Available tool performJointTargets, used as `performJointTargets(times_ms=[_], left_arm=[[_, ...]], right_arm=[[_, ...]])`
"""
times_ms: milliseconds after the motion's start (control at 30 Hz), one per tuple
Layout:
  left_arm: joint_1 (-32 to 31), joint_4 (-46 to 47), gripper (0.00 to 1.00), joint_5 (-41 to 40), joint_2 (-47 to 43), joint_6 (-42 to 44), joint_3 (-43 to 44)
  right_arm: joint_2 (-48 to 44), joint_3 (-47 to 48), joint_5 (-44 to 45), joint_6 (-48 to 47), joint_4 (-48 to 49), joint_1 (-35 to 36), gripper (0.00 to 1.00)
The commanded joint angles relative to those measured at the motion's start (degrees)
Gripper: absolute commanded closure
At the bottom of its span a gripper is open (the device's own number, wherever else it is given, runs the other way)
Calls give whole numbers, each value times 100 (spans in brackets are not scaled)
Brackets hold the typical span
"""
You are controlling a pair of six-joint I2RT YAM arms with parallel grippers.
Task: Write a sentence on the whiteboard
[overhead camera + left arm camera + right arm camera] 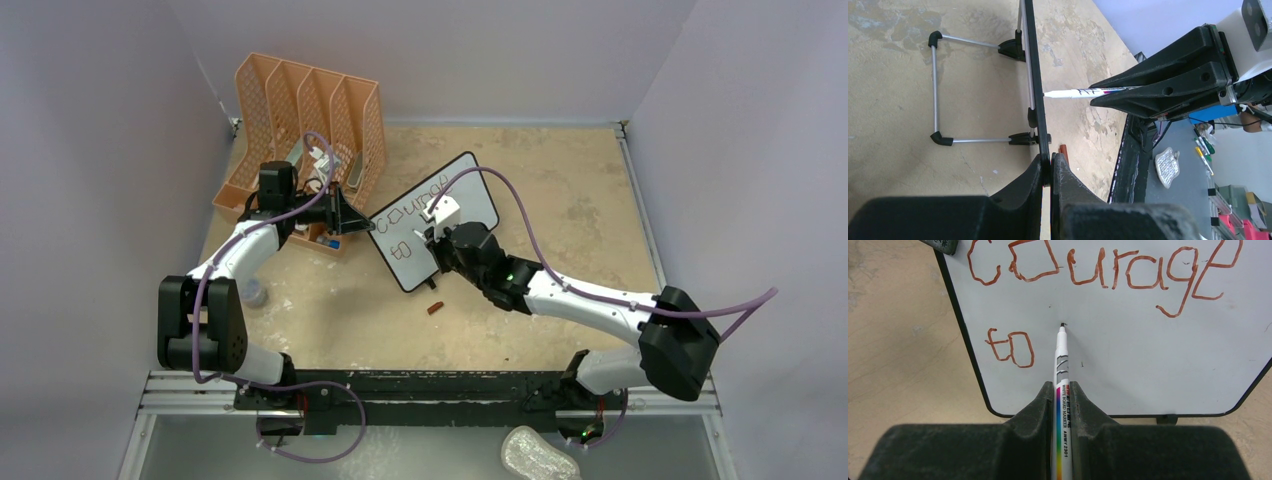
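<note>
The whiteboard (455,195) stands tilted in mid-table on its wire stand (935,90); it fills the right wrist view (1148,355). The sentence (1098,270) reads "courage" on the top line and "to" (1010,347) below, in reddish-brown strokes. My left gripper (368,226) is shut on the board's left edge (1040,125), seen edge-on. My right gripper (432,238) is shut on a white marker (1062,390). The marker's tip (1062,325) points at the board just right of "to"; I cannot tell if it touches. It also shows in the left wrist view (1078,93).
An orange perforated file organizer (300,110) stands at the back left, behind my left arm. A small reddish marker cap (435,308) lies on the table in front of the board. A clear round object (254,292) sits by the left arm's base.
</note>
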Motion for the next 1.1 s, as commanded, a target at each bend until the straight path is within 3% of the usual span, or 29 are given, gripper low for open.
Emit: performJointTargets(times_ms=[0,1067], left_arm=[[-89,-112,100,-137,89,222,40],[-88,-117,100,-154,116,229,40]], right_arm=[[3,210,100,-46,173,-37,100],[-405,-135,-57,168,-525,-37,100]])
